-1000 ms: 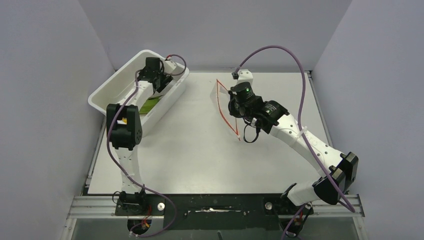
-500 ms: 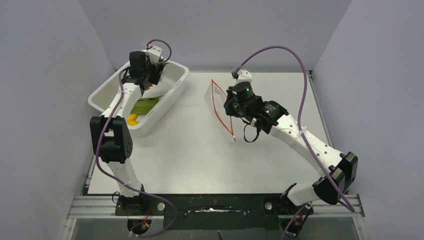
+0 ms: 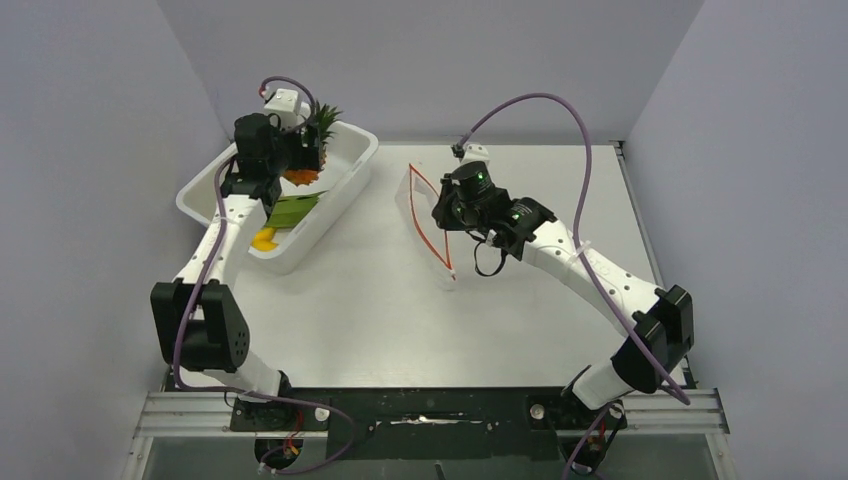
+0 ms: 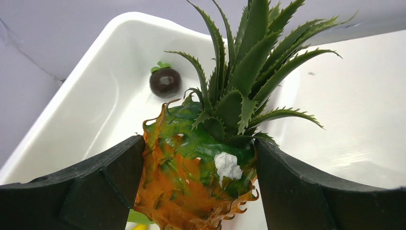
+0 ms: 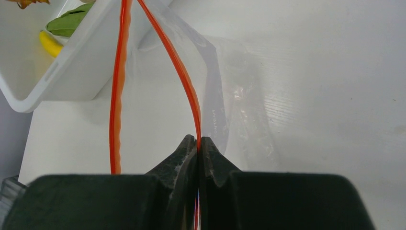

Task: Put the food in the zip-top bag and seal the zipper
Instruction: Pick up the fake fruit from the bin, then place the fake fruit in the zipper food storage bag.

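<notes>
Grey-walled enclosure with a white table. The large white rectangular plastic tub at the far left holds a yellow banana and green leaves. The clear floppy zip-top bag stands mid-table, its mouth gaping, evidently to receive food. The left gripper clamps the orange, green-crowned toy pineapple above the tub. The right gripper is pinched closed on one lip of the red zipper strip.

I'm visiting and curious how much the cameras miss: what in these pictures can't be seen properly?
The pineapple's base: left wrist view, the bottom edge cuts it off, and the left claw covers its sides.
The tub's floor: top view, the left arm hides part.
The zip-top bag's contents: right wrist view, clear film fades into the white table; the right claw hides the zipper's near end.
</notes>
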`<state>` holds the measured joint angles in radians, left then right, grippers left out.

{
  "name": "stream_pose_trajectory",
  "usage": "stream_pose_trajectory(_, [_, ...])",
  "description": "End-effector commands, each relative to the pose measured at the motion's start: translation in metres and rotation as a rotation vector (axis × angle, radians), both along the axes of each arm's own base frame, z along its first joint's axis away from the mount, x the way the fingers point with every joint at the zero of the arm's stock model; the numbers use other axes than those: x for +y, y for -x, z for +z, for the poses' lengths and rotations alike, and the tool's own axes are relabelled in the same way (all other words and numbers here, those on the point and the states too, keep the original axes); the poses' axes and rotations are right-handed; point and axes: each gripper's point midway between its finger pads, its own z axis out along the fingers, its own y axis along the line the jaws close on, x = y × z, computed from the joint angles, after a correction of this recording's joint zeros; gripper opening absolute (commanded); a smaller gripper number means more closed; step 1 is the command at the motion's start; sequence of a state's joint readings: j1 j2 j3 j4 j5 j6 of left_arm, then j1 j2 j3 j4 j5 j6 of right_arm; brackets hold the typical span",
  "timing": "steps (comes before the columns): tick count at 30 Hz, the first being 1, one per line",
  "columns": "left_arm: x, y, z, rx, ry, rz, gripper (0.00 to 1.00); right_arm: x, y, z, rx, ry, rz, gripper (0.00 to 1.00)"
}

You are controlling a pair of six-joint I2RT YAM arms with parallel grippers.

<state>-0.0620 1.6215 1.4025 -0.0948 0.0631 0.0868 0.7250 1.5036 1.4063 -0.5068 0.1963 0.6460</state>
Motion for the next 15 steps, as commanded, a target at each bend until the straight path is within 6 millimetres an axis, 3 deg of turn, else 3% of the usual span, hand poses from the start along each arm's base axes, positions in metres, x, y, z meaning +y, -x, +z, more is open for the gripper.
stream_pose_trajectory(1, [-0.019, 0.027, 0.087, -0.232, 0.2, -0.085, 0.36, 0.02, -0.014, 0.039, -0.071, -0.145, 0.013, 0.0])
stream_pose_trajectory(15, [-0.094, 0.145, 0.152, -0.401, 0.63, -0.523, 0.36, 0.052, -0.03, 0.035, 0.016, -0.241, 0.031, 0.0])
